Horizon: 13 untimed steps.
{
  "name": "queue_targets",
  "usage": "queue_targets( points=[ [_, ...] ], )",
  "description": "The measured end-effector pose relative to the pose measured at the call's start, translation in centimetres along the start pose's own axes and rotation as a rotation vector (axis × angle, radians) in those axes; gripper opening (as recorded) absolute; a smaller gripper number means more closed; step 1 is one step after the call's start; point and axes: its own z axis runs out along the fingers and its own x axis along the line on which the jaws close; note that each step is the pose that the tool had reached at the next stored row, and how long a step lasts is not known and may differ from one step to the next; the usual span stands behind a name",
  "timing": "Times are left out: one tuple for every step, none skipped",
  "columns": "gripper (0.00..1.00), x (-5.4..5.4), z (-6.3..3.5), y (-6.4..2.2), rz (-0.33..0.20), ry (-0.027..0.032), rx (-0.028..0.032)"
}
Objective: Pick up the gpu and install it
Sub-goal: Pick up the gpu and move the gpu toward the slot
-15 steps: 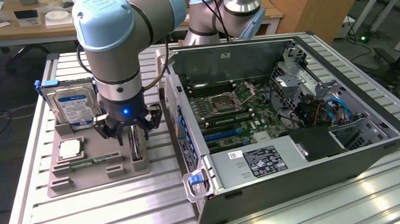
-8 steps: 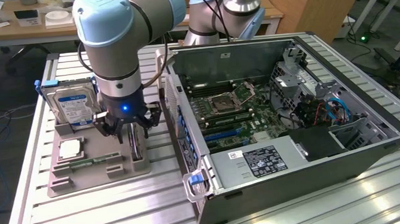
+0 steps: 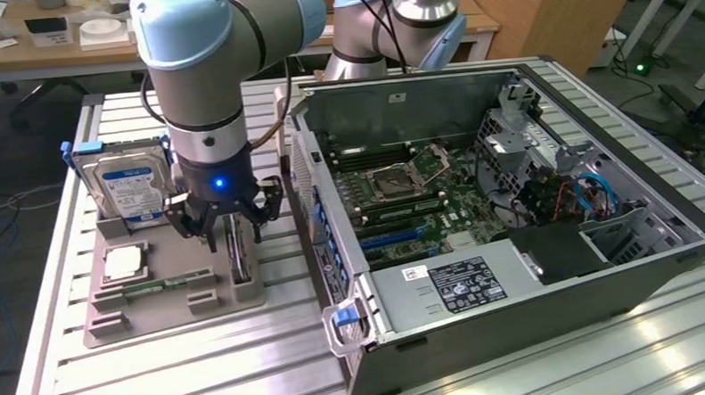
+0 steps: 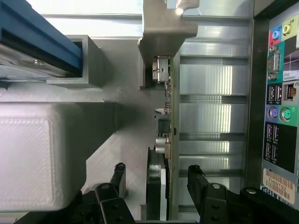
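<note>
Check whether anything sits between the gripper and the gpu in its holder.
Nothing visible does. The open gripper straddles the gpu, which stands on edge in the grey holder. One finger is on each side of the card, with only a bare gap between each finger and the card.

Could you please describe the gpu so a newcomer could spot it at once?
On the exterior view's left, beside the open computer case, sits a grey parts holder. The gpu stands on edge nearest the case, under the open gripper. Unlike the labelled hard drive and low memory stick, it is a tall, thin card.
</note>
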Motion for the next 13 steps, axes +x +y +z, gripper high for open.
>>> queue_targets(
  points=[
    [0.65, 0.00, 0.00, 0.00, 0.000, 0.0000, 0.0002],
    [0.65, 0.00, 0.00, 0.00, 0.000, 0.0000, 0.0003],
    [0.65, 0.00, 0.00, 0.00, 0.000, 0.0000, 0.0002],
    [0.65, 0.00, 0.00, 0.04, 0.000, 0.0000, 0.0001],
    [0.65, 0.00, -0.01, 0.15, 0.000, 0.0000, 0.0006],
    [0.65, 0.00, 0.00, 0.27, 0.000, 0.0000, 0.0012],
    [0.65, 0.00, 0.00, 0.29, 0.000, -0.0003, 0.0014],
    [0.65, 0.00, -0.01, 0.29, 0.000, -0.0005, 0.0017],
    [0.65, -0.01, -0.05, 0.30, 0.001, -0.0006, 0.0021],
    [0.65, 0.00, -0.08, 0.30, 0.001, -0.0011, 0.0020],
    [0.65, 0.02, -0.10, 0.30, 0.002, -0.0022, 0.0020],
    [0.65, 0.04, -0.12, 0.30, 0.003, -0.0037, 0.0020],
    [0.65, 0.06, -0.13, 0.30, 0.003, -0.0043, 0.0019]
  ],
)
